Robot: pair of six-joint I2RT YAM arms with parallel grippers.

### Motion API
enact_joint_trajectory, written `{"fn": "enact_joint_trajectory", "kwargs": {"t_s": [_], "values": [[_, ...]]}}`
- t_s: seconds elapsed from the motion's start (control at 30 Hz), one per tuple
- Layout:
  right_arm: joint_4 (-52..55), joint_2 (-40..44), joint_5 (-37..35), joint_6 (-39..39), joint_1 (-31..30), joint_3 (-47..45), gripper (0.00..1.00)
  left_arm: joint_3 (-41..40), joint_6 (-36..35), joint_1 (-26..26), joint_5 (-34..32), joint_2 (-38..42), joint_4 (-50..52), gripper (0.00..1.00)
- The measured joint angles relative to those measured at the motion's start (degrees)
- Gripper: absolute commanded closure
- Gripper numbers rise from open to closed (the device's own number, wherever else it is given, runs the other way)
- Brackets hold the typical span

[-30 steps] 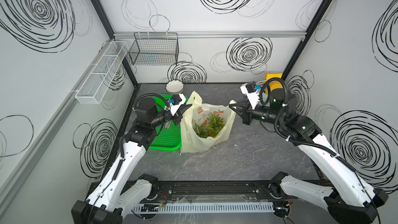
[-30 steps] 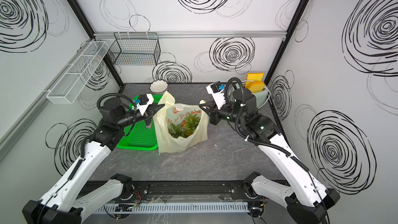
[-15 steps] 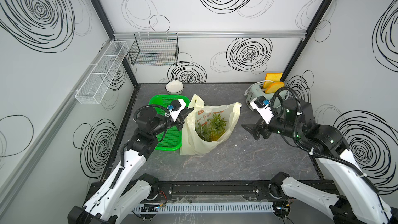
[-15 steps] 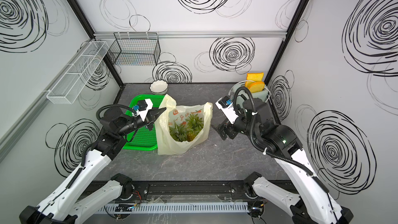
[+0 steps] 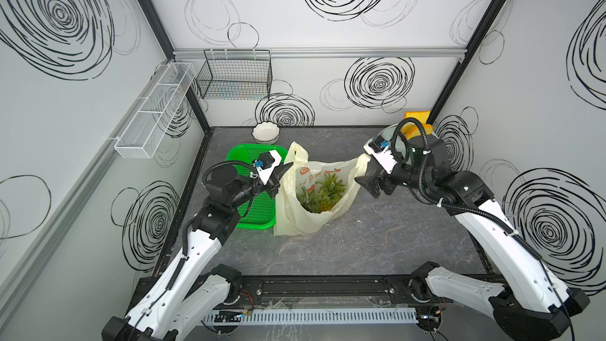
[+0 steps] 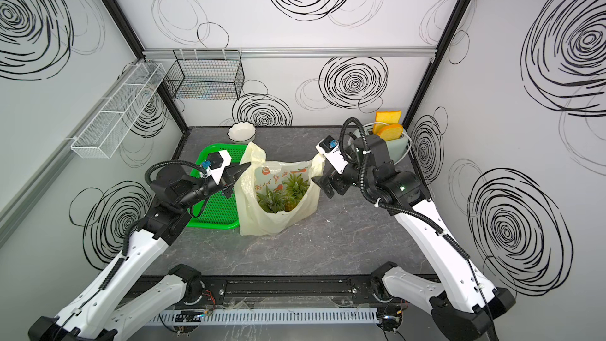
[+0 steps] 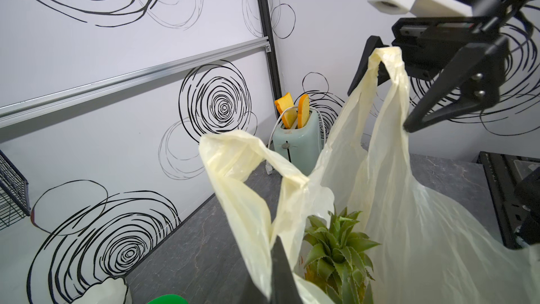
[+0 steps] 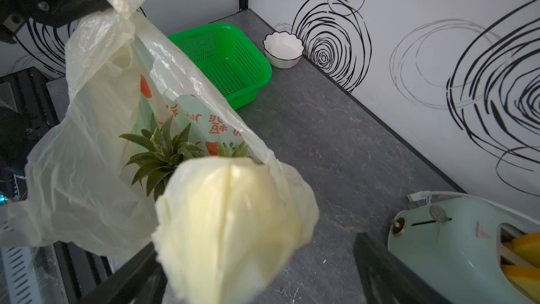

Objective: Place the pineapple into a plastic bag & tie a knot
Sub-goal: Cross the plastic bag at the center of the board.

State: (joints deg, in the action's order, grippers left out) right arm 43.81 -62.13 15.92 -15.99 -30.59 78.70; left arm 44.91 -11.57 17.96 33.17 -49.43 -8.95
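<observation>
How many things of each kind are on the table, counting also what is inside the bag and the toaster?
plastic bag: 1
pineapple tops: 2
green basket: 1
white bowl: 1
toaster: 1
toast slices: 2
Total: 8

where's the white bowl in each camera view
in both top views: white bowl at the far end, just behind the green basket.
left wrist: only part of it shows, cut by the frame edge, near the basket's rim.
right wrist: whole, beside the basket.
shared landmark: the green basket.
</observation>
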Motion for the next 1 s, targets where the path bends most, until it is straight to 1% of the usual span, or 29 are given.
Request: {"fn": "enact_joint_trajectory", "kwargs": {"t_s": [0.07,0.1,0.17,0.3,0.37,0.47,0.5,0.67,0.73,0.77,0.83,0.93,1.0], "values": [[-2.1,0.1,2.3,-1.4,0.3,0.0,0.0,0.0,0.0,0.0,-0.2,0.0,0.0,1.0],[-3.3,0.3,3.5,-2.2,0.3,-0.2,0.02,0.0,0.0,0.0,-0.3,0.0,0.0,1.0],[-5.7,1.0,5.2,-3.8,0.3,-1.0,0.12,-0.3,0.0,0.0,-0.5,0.1,-0.1,1.0],[-8.3,1.5,8.8,-7.1,0.3,-2.4,0.47,-0.7,0.3,0.0,-1.2,0.0,-0.3,1.0],[-8.9,1.0,10.5,-8.2,0.3,-2.5,0.63,-0.8,0.7,0.0,-1.3,0.0,-0.7,1.0],[-9.0,0.4,12.7,-9.9,0.3,-3.0,0.92,-0.8,2.1,0.0,-1.2,0.1,-1.7,1.0],[-8.9,0.2,13.2,-10.4,0.3,-3.1,1.0,-0.8,2.9,0.0,-1.2,0.2,-1.9,1.0],[-7.6,-0.5,16.1,-12.9,0.3,-3.0,1.0,-0.3,8.6,0.1,1.7,0.3,-3.0,0.99],[-6.5,-1.0,17.6,-14.0,0.1,-2.4,1.0,2.0,11.2,1.3,3.2,-1.1,-1.8,1.0],[-5.9,-1.3,18.1,-14.3,0.0,-2.0,1.0,3.5,12.1,2.5,3.5,-2.1,-0.9,1.0],[-4.6,-2.5,19.6,-15.0,-0.9,-0.5,1.0,6.1,13.9,6.4,3.5,-4.4,0.3,1.0],[-4.0,-4.6,21.5,-15.4,-3.7,1.4,1.0,6.9,16.6,12.9,3.0,-6.3,0.2,1.0],[-3.9,-6.0,22.9,-15.4,-5.9,2.3,1.0,6.9,18.6,15.7,2.6,-7.3,-0.2,1.0]]}}
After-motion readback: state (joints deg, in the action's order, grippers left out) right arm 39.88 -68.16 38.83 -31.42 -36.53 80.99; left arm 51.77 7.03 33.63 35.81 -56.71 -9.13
